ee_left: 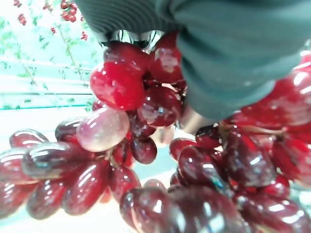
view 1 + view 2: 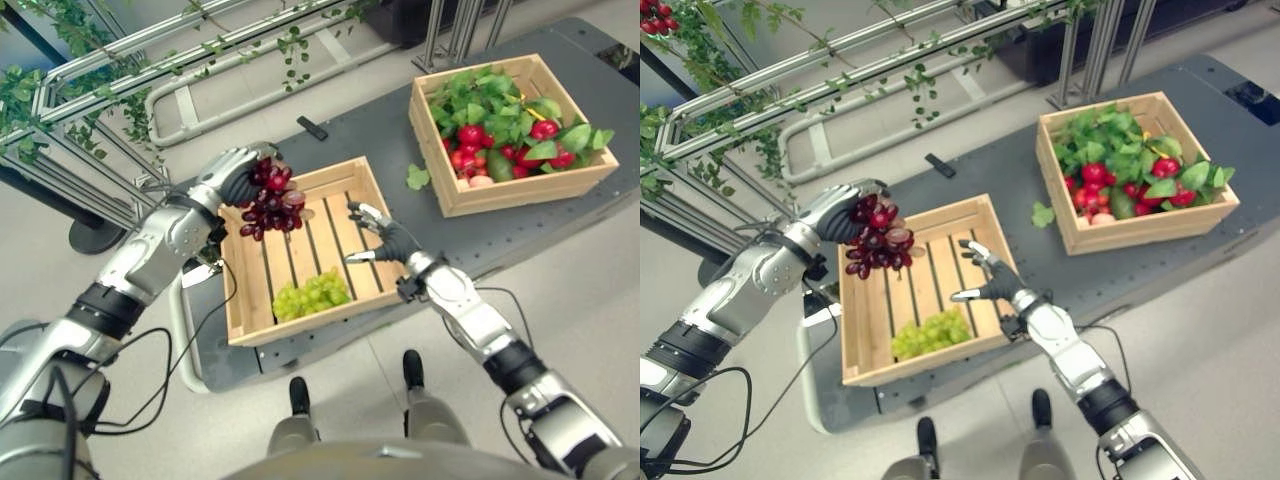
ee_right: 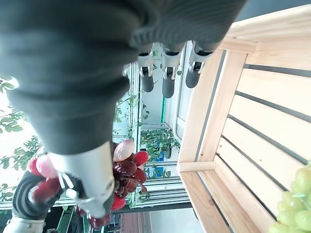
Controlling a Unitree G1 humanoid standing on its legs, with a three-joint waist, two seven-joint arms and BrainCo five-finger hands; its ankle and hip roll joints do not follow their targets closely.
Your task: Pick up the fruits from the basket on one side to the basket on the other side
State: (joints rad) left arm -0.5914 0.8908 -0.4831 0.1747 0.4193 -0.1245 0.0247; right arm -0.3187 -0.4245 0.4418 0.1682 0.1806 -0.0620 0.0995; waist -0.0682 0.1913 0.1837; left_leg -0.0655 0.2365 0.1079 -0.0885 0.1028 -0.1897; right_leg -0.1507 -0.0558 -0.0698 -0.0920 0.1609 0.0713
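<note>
The left hand (image 2: 232,172) holds a bunch of red grapes (image 2: 270,201) from above, with its fingers curled around the top of the bunch, so that the fruit hangs free under the hand and no berry is pressed flat. The bunch hangs above the far left corner of the near wooden crate (image 2: 262,331), clear of the slats, which I judge is a good position either to lower it inside or to carry it away over the rim. A bunch of green grapes (image 2: 311,294) lies inside this crate near its front wall. The right hand (image 2: 381,233) is over the right part of the same crate with its fingers straight and spread, and it holds nothing; it seems to wait out of the way of the hanging fruit. The second crate (image 2: 520,188) stands well apart on the dark table (image 2: 372,140), to the right and farther away, and it is full of green leaves and red fruits. In the left wrist view the red grapes look glossy and oval, from bright red to dark purple, with one paler pink berry, and they hang loosely. I think such a bunch swings easily, so a slow movement is safer.
</note>
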